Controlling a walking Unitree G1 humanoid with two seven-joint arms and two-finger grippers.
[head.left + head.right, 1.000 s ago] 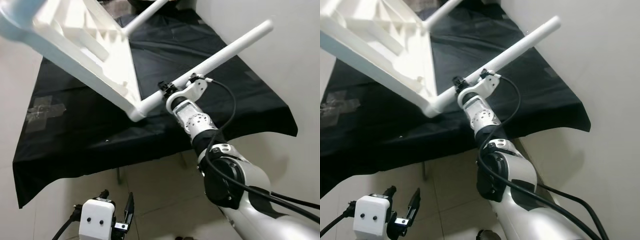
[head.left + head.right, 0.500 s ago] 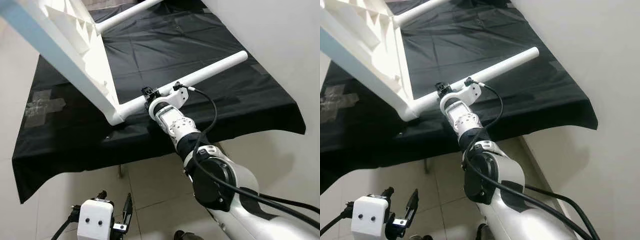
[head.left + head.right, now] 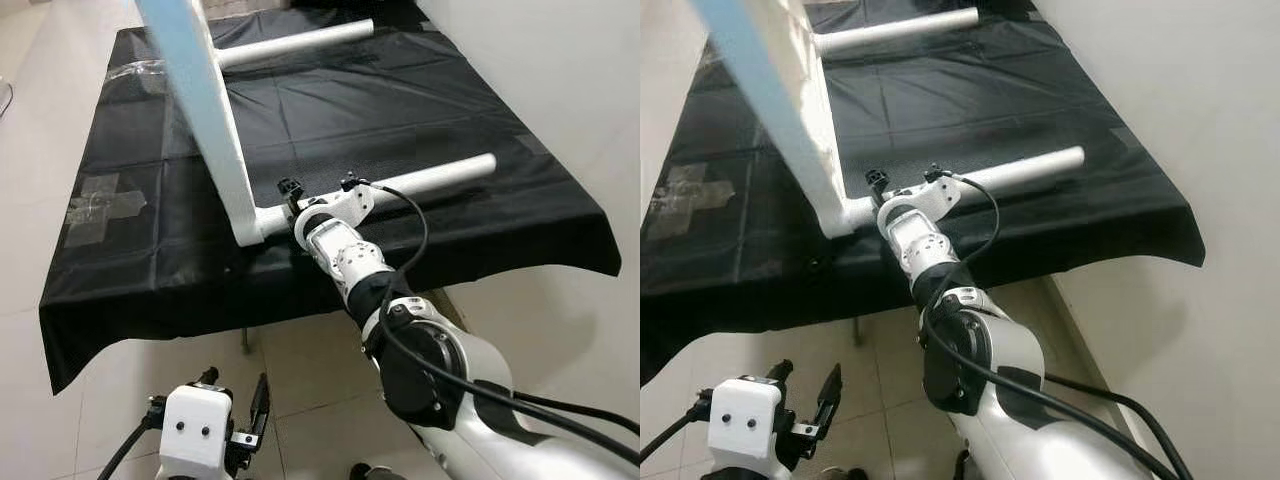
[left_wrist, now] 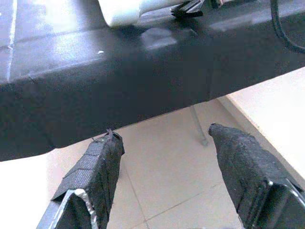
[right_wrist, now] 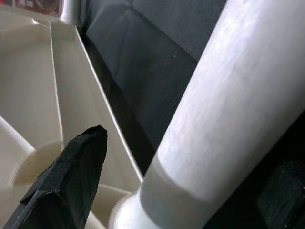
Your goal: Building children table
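One white tabletop [image 3: 205, 110], swung from tilted to standing on edge over the black cloth [image 3: 420, 90], right gripper [image 3: 318, 193] open around its near leg [image 3: 440, 175]; left gripper [image 4: 167, 176] hangs open; legs fitted, uprighting under way.

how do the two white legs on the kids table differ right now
The near leg is between the right gripper's open fingers close to the tabletop; the far leg is untouched. The near leg ends above the black cloth close to its right edge; the far leg ends further back over the cloth. Both are plain white tubes, roughly parallel, jutting from the tipped-up tabletop.
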